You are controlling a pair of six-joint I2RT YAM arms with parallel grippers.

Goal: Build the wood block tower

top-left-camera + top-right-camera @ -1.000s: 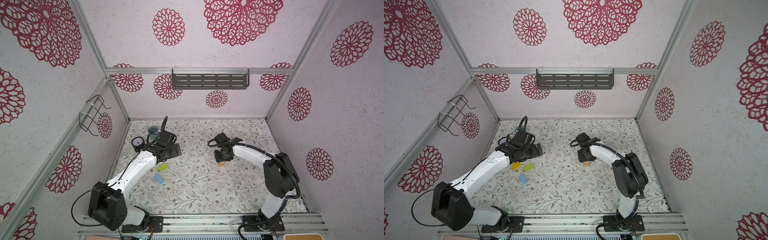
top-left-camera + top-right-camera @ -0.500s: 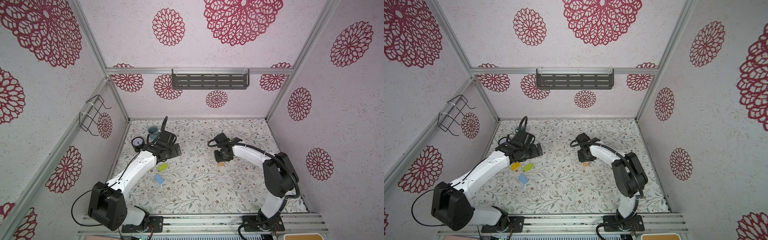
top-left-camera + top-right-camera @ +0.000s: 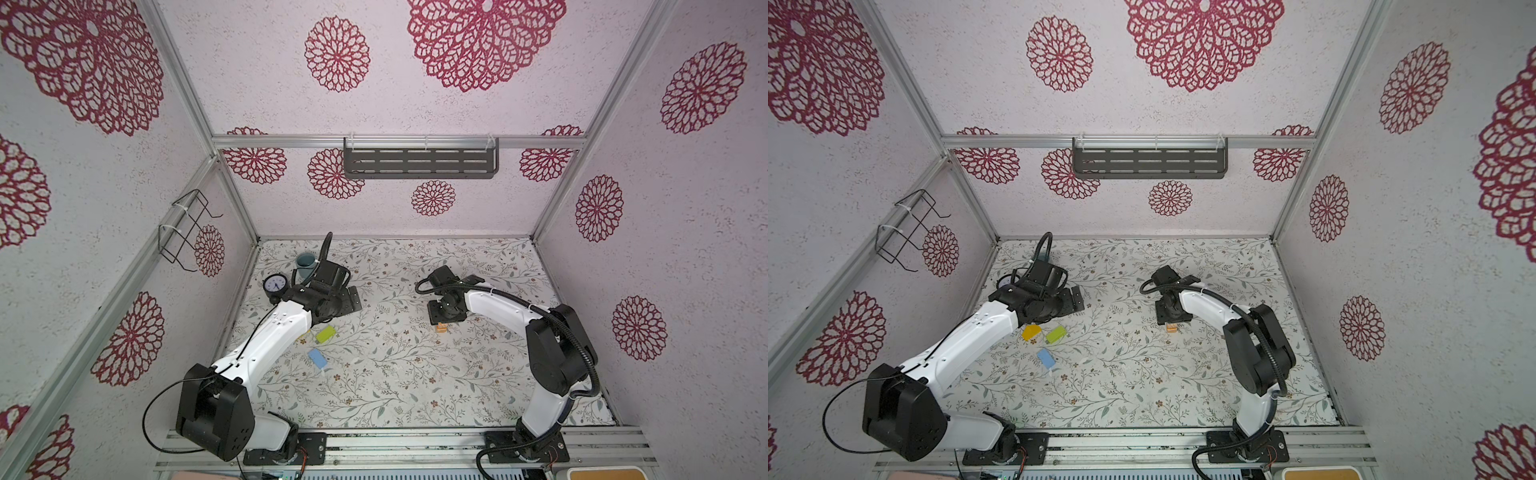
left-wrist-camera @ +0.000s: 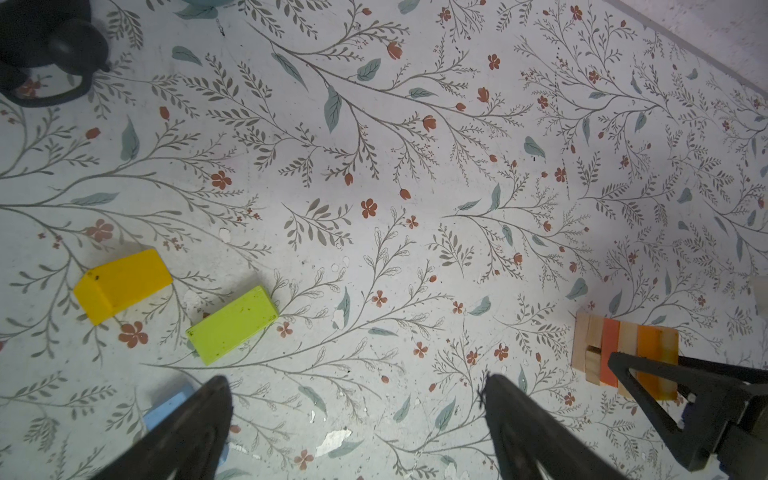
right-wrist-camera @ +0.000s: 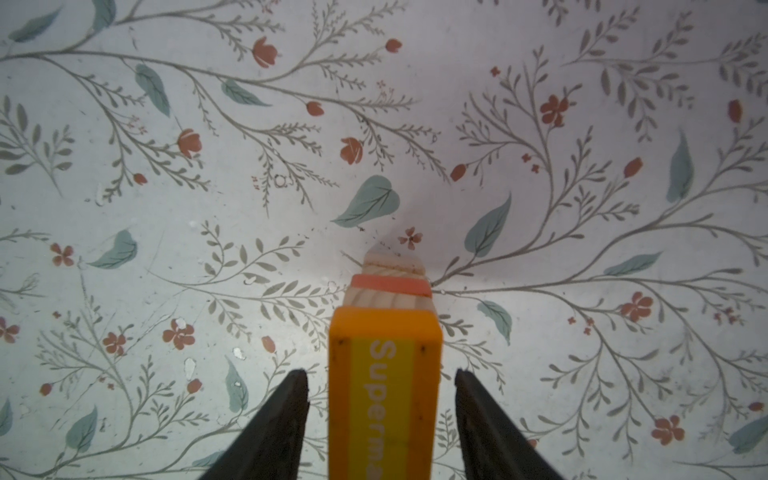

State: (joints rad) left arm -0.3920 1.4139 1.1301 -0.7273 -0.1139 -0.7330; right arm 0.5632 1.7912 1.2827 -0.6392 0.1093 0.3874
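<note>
**Containers.** Grey-blue cup (image 3: 305, 261), upright near the far left corner of the floral table (image 3: 395, 395), just beside the round black clock (image 3: 274, 284). Its contents cannot be made out. Wire basket (image 3: 183, 228) hangs on the left wall and a slotted dark shelf (image 3: 419, 163) on the back wall.

**Right gripper** (image 5: 380, 374). Jaws parted and set astride the top of the tower (image 5: 384, 332). A gap shows on each side, so nothing is grasped or touched.

**Left gripper** (image 4: 355, 379). Jaws spread wide above bare table, holding nothing.

**Tower.** A slim column on the right half of the table, seen in both top views (image 3: 441, 328) (image 3: 1172, 328). It is capped by an orange block with white lettering on a yellow stripe, with plain wood and pink layers beneath.

**Loose blocks, left half, lying flat.**
- Yellow block (image 4: 122, 282), just beside the green block (image 4: 232, 324); the two are apart.
- Light blue block (image 4: 166, 409), near them and partly hidden by a finger of the left gripper.
</note>
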